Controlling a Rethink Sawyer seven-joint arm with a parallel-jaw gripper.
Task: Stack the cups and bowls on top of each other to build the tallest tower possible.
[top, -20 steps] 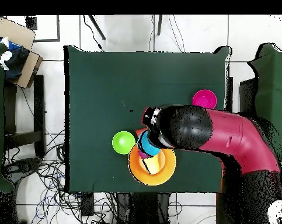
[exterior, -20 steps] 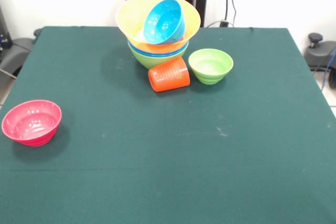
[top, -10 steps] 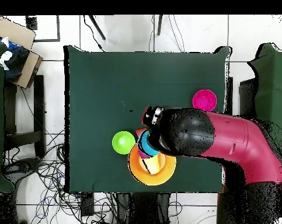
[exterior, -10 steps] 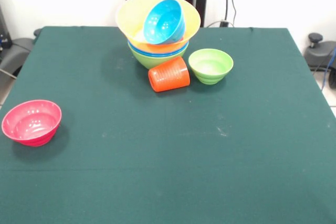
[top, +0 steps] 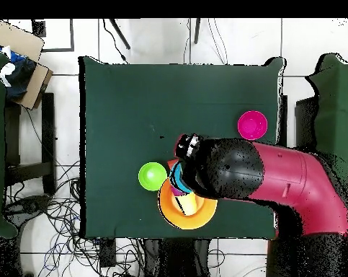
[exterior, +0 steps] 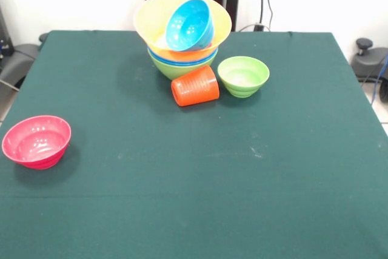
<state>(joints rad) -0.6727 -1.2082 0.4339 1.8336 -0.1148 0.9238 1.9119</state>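
Red arm held high above the tower, jaws state unclear

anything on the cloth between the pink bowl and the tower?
Nothing visible. In the front view the pink bowl sits alone near one table edge, with bare cloth up to the tower. The orange cup and small green bowl lie beside the tower, off that line.

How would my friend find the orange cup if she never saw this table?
Start at the tower of nested plastic bowls at the far middle of the green table. Right in front of it a ribbed orange-red plastic cup lies on its side, with a small green bowl beside it. It is the only ribbed, tipped-over thing there.
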